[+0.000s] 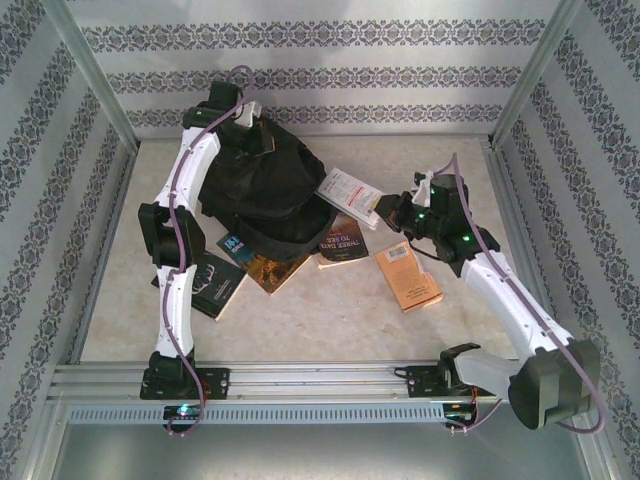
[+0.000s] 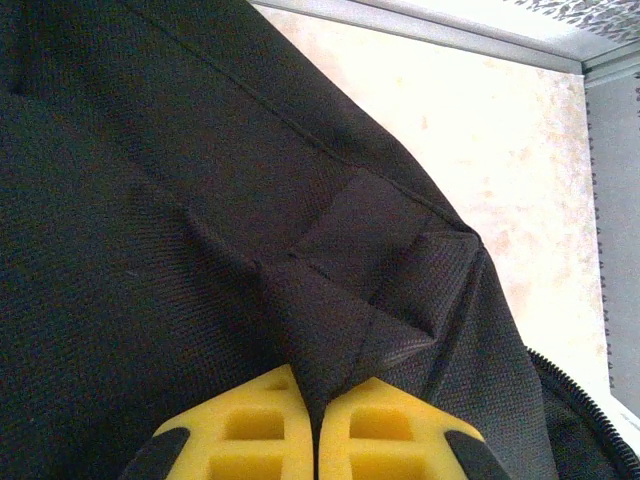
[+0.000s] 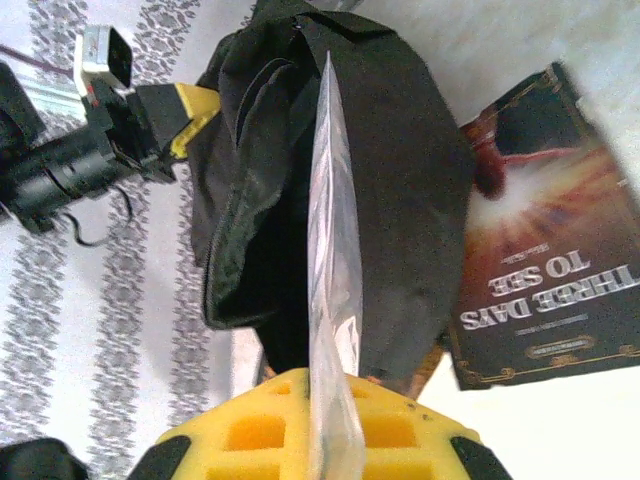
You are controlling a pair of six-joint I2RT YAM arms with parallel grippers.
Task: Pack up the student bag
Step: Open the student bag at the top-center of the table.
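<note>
Your left gripper (image 1: 247, 118) is clamped tight on a fold of the big black soft fabric backpack (image 1: 262, 195) at its far top edge. From the wrist, its yellow pads (image 2: 250, 430) bite the cloth, and the rest of the bag runs off frame. Your right gripper (image 1: 385, 208) pinches a thin white plastic-wrapped packet (image 1: 350, 188), edge-on from its wrist, face unreadable. The backpack sits left of centre, hiding parts of a blue book (image 1: 233, 243) and a brown-orange book (image 1: 275, 270). The left arm cuts off a dark green book (image 1: 215, 283). All of it lies on a pale marbled tabletop (image 1: 330, 320), with patterned wallpaper walls (image 1: 330, 60) around and a metal rail (image 1: 320, 378) along the near edge.
</note>
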